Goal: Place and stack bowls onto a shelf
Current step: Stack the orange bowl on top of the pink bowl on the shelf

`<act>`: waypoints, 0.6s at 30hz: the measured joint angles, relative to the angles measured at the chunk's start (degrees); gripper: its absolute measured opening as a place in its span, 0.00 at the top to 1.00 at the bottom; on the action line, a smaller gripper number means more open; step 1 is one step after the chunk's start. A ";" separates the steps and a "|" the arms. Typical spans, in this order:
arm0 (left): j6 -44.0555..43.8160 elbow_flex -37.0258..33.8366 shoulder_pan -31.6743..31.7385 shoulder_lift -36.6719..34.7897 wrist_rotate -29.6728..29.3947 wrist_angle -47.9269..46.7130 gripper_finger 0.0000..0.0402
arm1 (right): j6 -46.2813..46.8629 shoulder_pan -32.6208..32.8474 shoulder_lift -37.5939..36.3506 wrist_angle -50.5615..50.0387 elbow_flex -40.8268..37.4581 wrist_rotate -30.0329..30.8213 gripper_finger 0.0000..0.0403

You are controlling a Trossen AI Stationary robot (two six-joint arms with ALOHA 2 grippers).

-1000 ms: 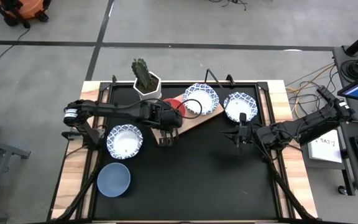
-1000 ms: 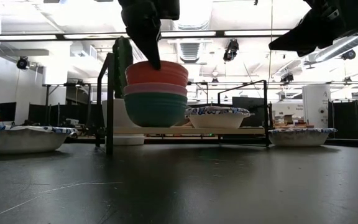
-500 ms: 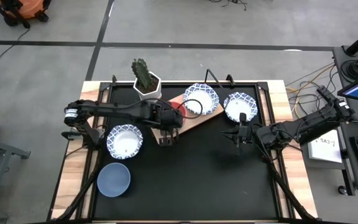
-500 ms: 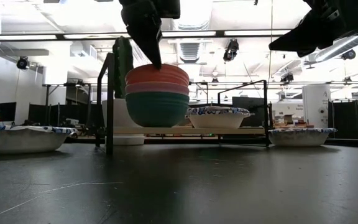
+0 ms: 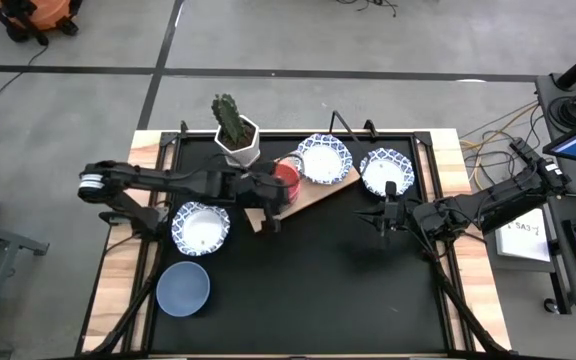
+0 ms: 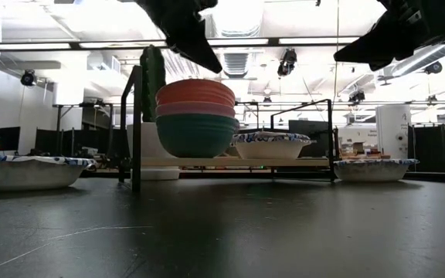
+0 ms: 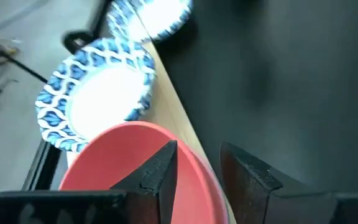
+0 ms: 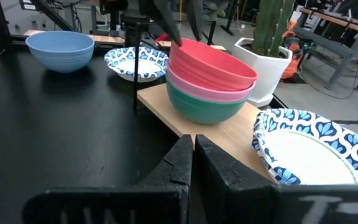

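A red bowl (image 6: 195, 90) sits nested in a pink bowl (image 6: 195, 110), which sits in a green bowl (image 6: 195, 135). This stack stands on the left end of the shelf (image 5: 313, 196). A white and blue patterned bowl (image 5: 323, 158) stands on the shelf beside the stack. My left gripper (image 7: 197, 149) hangs open just above the red bowl's near rim and is clear of it. My right gripper (image 5: 388, 215) is shut above the table, right of the shelf, with nothing in it.
A patterned bowl (image 5: 386, 170) lies on the table right of the shelf, and another patterned bowl (image 5: 200, 226) lies left of it. A blue bowl (image 5: 183, 288) stands near the front left. A white cactus pot (image 5: 236, 132) stands behind the shelf's left end.
My left gripper was on the red bowl's rim and has let go. It has risen clear of the bowl and drawn a little away from it. The red bowl has dropped slightly and now rests level in the pink bowl.
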 joint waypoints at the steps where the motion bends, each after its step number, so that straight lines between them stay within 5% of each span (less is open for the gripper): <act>1: -0.64 -2.52 0.00 -1.22 -0.83 3.74 0.75 | 0.00 0.00 0.00 0.00 -0.01 0.01 0.98; 10: -5.43 -17.97 -0.02 -7.66 -3.75 29.86 0.81 | 0.52 0.00 0.00 0.06 -0.02 0.04 0.98; 18: -6.61 -21.38 -0.02 -6.53 -3.75 32.95 0.84 | 1.52 0.00 0.00 0.40 -0.02 0.07 0.98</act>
